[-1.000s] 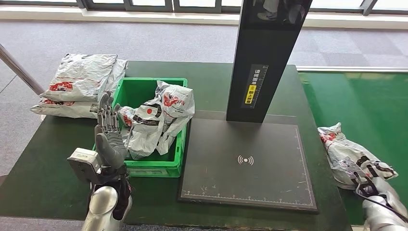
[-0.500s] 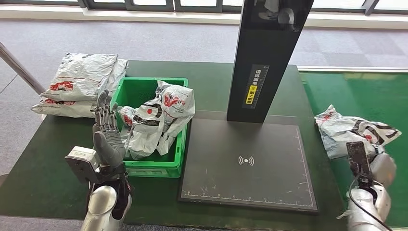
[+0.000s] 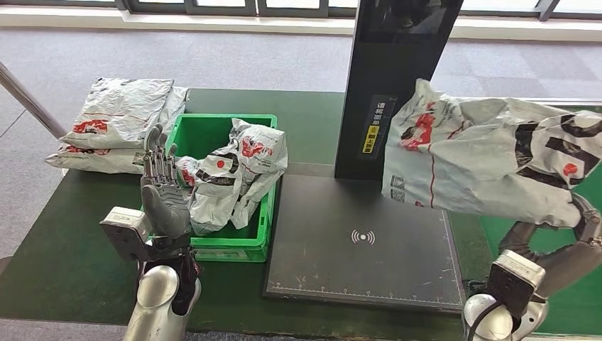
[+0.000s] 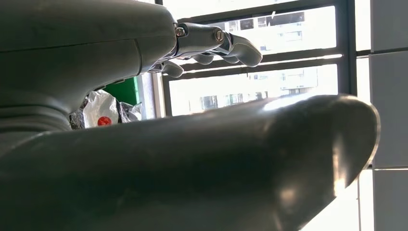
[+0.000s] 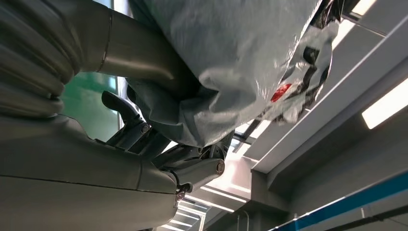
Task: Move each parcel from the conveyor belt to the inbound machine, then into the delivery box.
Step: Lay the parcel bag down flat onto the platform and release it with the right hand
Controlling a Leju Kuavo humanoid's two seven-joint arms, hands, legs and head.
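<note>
The dark green table (image 3: 71, 234) spread under everything, and on it sat the inbound machine (image 3: 363, 238), a flat black scan plate with a tall black post (image 3: 394, 78) rising at its far edge. Up in the air over the plate's right side hung the big grey parcel (image 3: 490, 160), crumpled and lifted clear of the green conveyor belt (image 3: 568, 128). The right hand (image 3: 578, 224) gripped it from beneath, fingers wrapped into the plastic. Left of the plate stood the green delivery box (image 3: 213, 245) with bagged parcels (image 3: 234, 177) piled inside, and more bags (image 3: 117, 124) lay stacked beyond it. The left hand (image 3: 162, 195) stood upright at the box's near-left corner, fingers straight and apart, holding nothing.
</note>
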